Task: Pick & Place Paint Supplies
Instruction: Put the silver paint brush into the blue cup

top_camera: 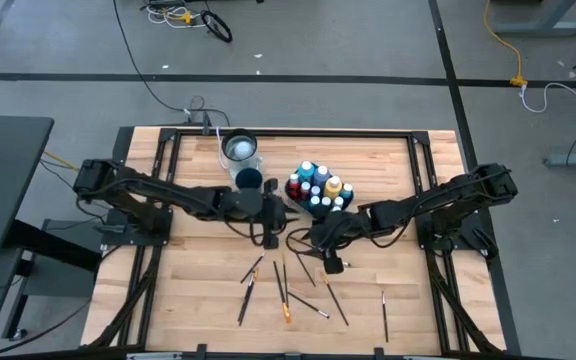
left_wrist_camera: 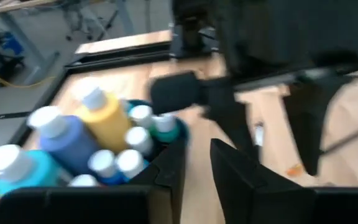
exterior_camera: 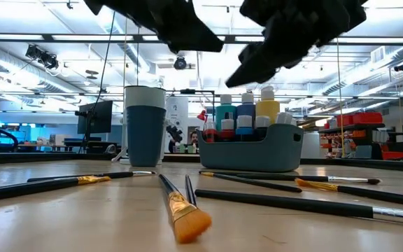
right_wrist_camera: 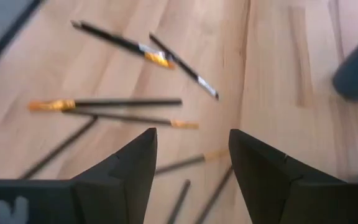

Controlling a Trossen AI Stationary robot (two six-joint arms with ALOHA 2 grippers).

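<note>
Wooden table [top_camera: 198,300], pale planks, dark frame along edges; grey floor with cables beyond the far edge.

Left arm: reaching from the left edge toward table centre. Left gripper [top_camera: 271,236] just beside the tray's near-left corner, above bare wood; jaws apart, nothing between them in the left wrist view [left_wrist_camera: 194,165].

Right arm: reaching from the right edge toward centre. Right gripper [top_camera: 330,262] over the scattered brushes, clear of the wood in the low view; jaws apart, empty in the right wrist view [right_wrist_camera: 191,155].

Tray [top_camera: 293,197], teal, rectangular, near the far edge at centre; same tray in the low view [exterior_camera: 257,150].

Cup [top_camera: 249,179], dark blue, upright, just left of the tray; clear container [top_camera: 239,150] behind it toward the far edge.

Bottles [top_camera: 317,186], pale caps, standing packed inside the tray: blue, teal, yellow, red, dark. Yellow bottle [left_wrist_camera: 107,118] and blue bottle [left_wrist_camera: 67,140] close in the left wrist view.

Brushes [top_camera: 286,290], thin, dark or wood handles, lying flat and scattered between table centre and the near edge; one brush [top_camera: 384,312] apart toward the near-right corner. Orange-bristled brush [exterior_camera: 180,206] nearest in the low view.
</note>
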